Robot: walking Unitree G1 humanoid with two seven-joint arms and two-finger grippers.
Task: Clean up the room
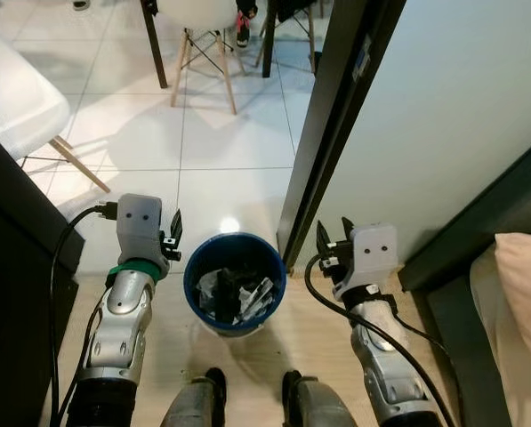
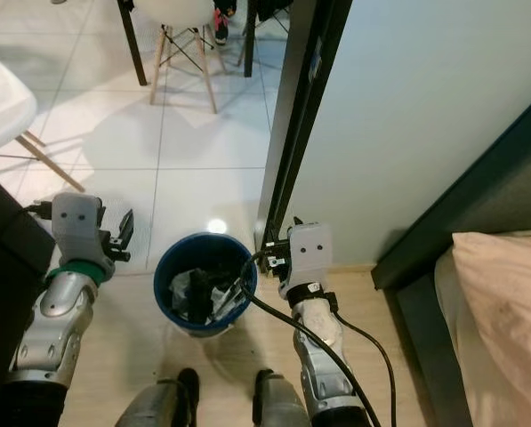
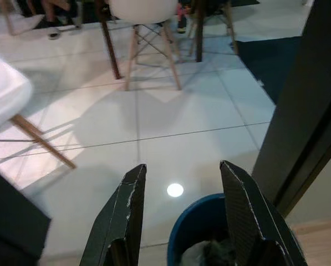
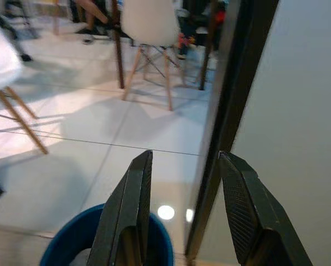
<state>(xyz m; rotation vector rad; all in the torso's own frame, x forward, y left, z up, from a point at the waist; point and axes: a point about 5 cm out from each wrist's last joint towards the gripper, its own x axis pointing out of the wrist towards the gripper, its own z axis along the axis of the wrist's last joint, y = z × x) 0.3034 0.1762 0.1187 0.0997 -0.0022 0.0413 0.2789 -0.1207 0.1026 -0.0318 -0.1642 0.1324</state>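
A blue bin point(image 1: 235, 283) stands on the floor right in front of my feet, holding dark and white scraps of rubbish point(image 1: 234, 295). My left gripper point(image 1: 175, 228) hovers just left of the bin's rim, open and holding nothing. My right gripper point(image 1: 333, 234) hangs just right of the bin beside the dark door frame point(image 1: 332, 124), also open and holding nothing. Through the left wrist view, the bin's rim point(image 3: 201, 221) lies below the two black fingers point(image 3: 126, 210). The right wrist view shows the bin's rim point(image 4: 79, 238) under its fingers point(image 4: 240, 210).
A dark door frame and pale wall point(image 1: 443, 107) stand close on my right, with a bed and pinkish pillow point(image 1: 523, 302) beyond. White chairs with wooden legs point(image 1: 203, 44) sit ahead on the tiled floor, another point(image 1: 16, 98) at left. A black cabinet point(image 1: 16, 267) flanks my left.
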